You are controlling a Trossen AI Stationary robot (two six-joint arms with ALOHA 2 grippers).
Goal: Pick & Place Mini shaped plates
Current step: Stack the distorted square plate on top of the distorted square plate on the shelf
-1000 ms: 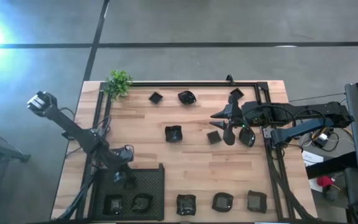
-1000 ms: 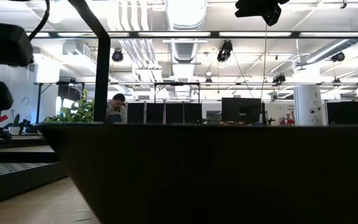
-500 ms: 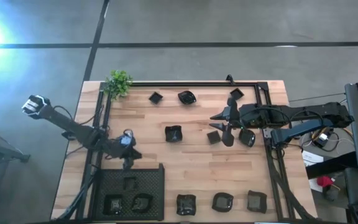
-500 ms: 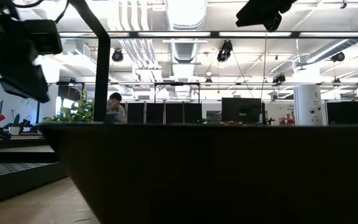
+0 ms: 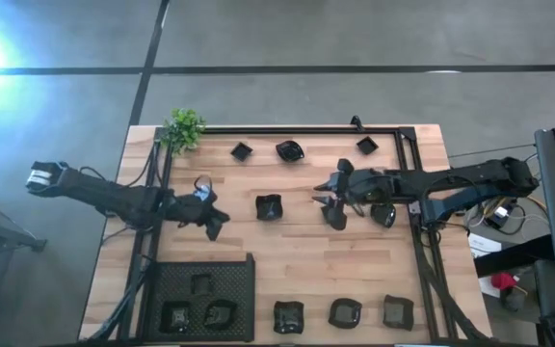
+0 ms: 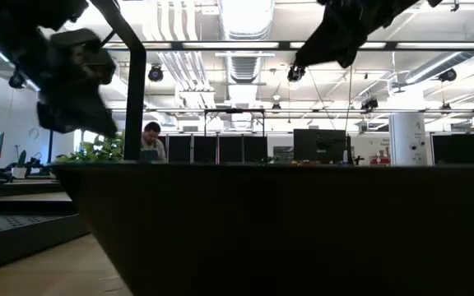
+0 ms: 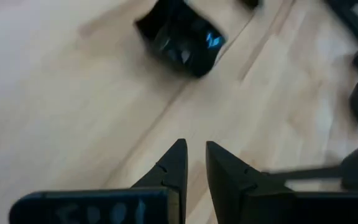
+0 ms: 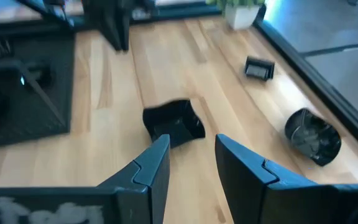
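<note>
The left gripper [image 5: 214,224] hangs over the bare wood just beside the black mesh tray's [image 5: 242,273] far edge; its fingers [image 7: 173,168] stand a narrow slit apart with nothing between them. Ahead of it lies the crumpled-looking square plate [image 5: 269,206], apart from the fingers. The right gripper [image 5: 334,206] hovers over the middle of the table, jaws parted and empty, aimed toward that same plate from the other side; a small dark dish seems to sit beneath it, though the arm hides most of it.

As for progress, three dishes [image 5: 200,306] already lie in the mesh tray, so the sorting looks begun but far from finished. Outside the tray there remain a small square dish [image 5: 242,150], a rounded dish [image 5: 290,150] and another square dish [image 5: 367,146] along the far edge, a rounded plate [image 5: 384,214] under the right arm, and three plates [image 5: 344,312] in a row at the near edge.

The table [image 5: 297,246] is pale wooden planking inside a black metal frame, with a small green plant [image 5: 184,127] at its far left corner. Around it is grey concrete floor; the low view shows an open office with monitors, ceiling ducts and a seated person [image 6: 153,141] far behind
</note>
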